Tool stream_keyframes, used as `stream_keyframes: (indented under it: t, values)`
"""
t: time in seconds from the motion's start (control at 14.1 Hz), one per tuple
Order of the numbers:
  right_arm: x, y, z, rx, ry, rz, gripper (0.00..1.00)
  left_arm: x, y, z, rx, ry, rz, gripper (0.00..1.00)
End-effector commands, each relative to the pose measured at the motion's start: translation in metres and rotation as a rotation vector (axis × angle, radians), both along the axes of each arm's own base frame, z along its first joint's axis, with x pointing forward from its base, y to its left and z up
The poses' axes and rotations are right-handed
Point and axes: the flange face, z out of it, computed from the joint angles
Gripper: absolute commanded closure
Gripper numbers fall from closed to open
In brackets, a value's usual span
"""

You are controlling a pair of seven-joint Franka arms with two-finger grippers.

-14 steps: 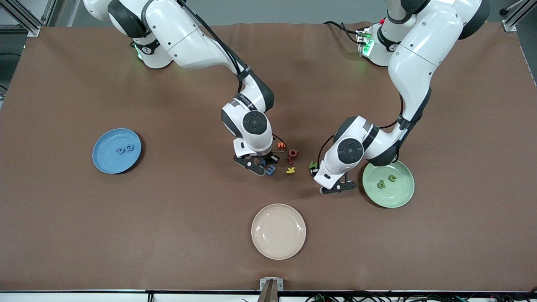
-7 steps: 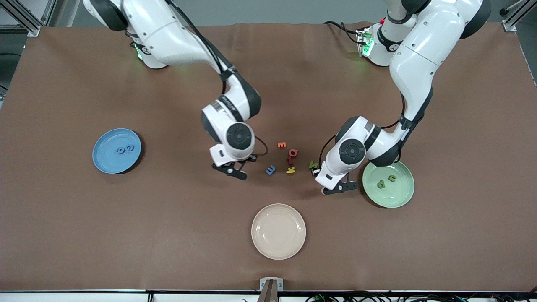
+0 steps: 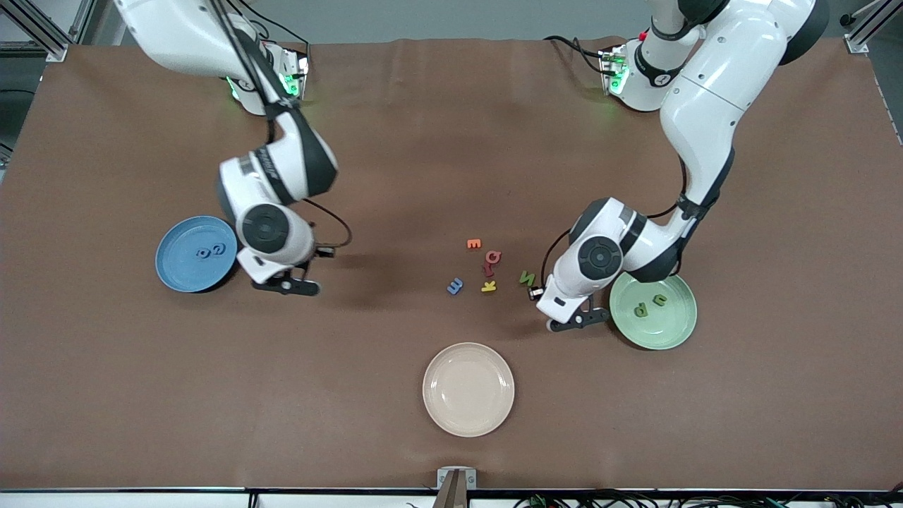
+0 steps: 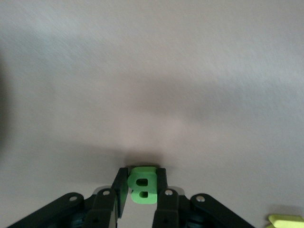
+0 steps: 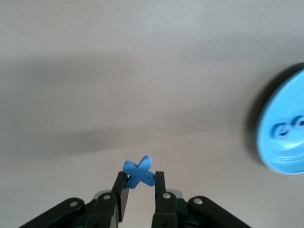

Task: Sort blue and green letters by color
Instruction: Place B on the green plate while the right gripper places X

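Both tools were loaded, each carrying a letter toward the plate of its colour.

Right tool point(image 3: 286, 285) was clamped on a blue X point(image 5: 138, 173), pinched by its edges so it stood up between the fingers; it hung over bare worktop just beside the blue plate point(image 3: 176, 271), which already held two blue letters point(image 3: 210, 250).

Left tool point(image 3: 580, 321) was closed on a green B point(image 4: 142, 184), same edge pinch, over the worktop right beside the green plate point(image 3: 670, 335). That plate held two green letters point(image 3: 650, 305).

Still loose in the mid-worktop cluster: a blue letter point(image 3: 455, 286) and a green N point(image 3: 527, 278), in among an orange E point(image 3: 474, 243), red ones point(image 3: 492, 261) and a yellow K point(image 3: 488, 286), which presumably stay put. The beige plate point(image 3: 468, 389) near the front edge was empty.

My read: roughly half sorted, two more in transit.
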Motion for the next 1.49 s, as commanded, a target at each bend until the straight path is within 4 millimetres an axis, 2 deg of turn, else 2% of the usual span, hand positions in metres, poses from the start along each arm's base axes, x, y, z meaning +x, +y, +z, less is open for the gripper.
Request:
stream_keyframes:
  t: [0.0,0.28,0.64,0.71,0.78,0.85,1.0,1.14,1.21,1.35,1.42]
  values:
    - [-0.044,-0.062,-0.002,0.05,-0.023,0.09,1.0,0.002,0.025,0.03,0.039,-0.005,-0.054,0.85]
    - [-0.059,-0.126,-0.016,0.071,-0.035,0.159,1.0,-0.001,0.075,0.048,0.06,0.003,-0.133,0.85]
    - [-0.057,-0.196,-0.026,0.12,-0.034,0.23,0.99,-0.001,0.125,0.036,0.07,0.031,-0.182,0.85]
    - [-0.057,-0.211,-0.025,0.127,-0.036,0.24,0.95,-0.001,0.137,0.033,0.082,0.032,-0.183,0.85]
    - [-0.055,-0.225,-0.024,0.129,-0.039,0.225,0.58,-0.002,0.143,0.03,0.09,0.034,-0.189,0.85]
    - [-0.056,-0.233,-0.024,0.13,-0.04,0.208,0.01,0.0,0.148,0.03,0.094,0.031,-0.197,0.85]
    - [-0.056,-0.236,-0.024,0.13,-0.037,0.203,0.0,-0.001,0.157,0.027,0.095,0.033,-0.215,0.85]
    - [-0.053,-0.228,-0.021,0.13,-0.039,0.2,0.0,-0.005,0.163,0.02,0.09,0.032,-0.218,0.85]
    - [-0.052,-0.217,-0.021,0.128,-0.039,0.194,0.0,-0.009,0.162,0.016,0.09,0.029,-0.228,0.84]
    - [-0.045,-0.176,-0.013,0.1,-0.058,0.136,0.0,-0.013,0.172,0.012,0.094,0.028,-0.227,0.84]
    - [-0.041,-0.147,-0.009,0.084,-0.076,0.1,0.0,-0.014,0.172,0.013,0.099,0.026,-0.234,0.82]
